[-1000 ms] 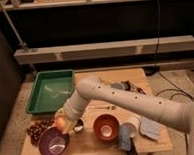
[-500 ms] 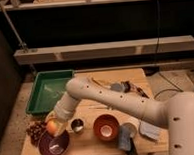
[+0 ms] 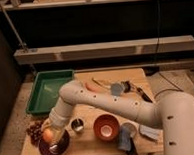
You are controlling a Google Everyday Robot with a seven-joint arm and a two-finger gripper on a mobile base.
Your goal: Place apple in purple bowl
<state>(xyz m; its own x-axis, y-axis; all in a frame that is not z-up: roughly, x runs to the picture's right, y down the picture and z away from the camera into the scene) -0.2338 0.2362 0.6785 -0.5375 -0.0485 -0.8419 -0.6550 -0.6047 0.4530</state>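
Lower left of frame: gripper [image 3: 52, 137] over the purple bowl [image 3: 54, 145], fingers closed on the apple [image 3: 47, 135], which hangs just above the bowl's inside. Advised: lower until the fruit touches, then release gently so it cannot roll out. Beside it, grapes [image 3: 35, 131]; right, orange bowl [image 3: 106, 127]; farther back on the worktop [image 3: 90, 145], green tray [image 3: 50, 90].

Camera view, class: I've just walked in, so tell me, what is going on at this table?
A white robot arm reaches down to the table's front left corner. Its claw holds the apple just over the purple bowl, not yet let go. Beside the bowl lie grapes; an orange bowl and a green tray stand nearby.
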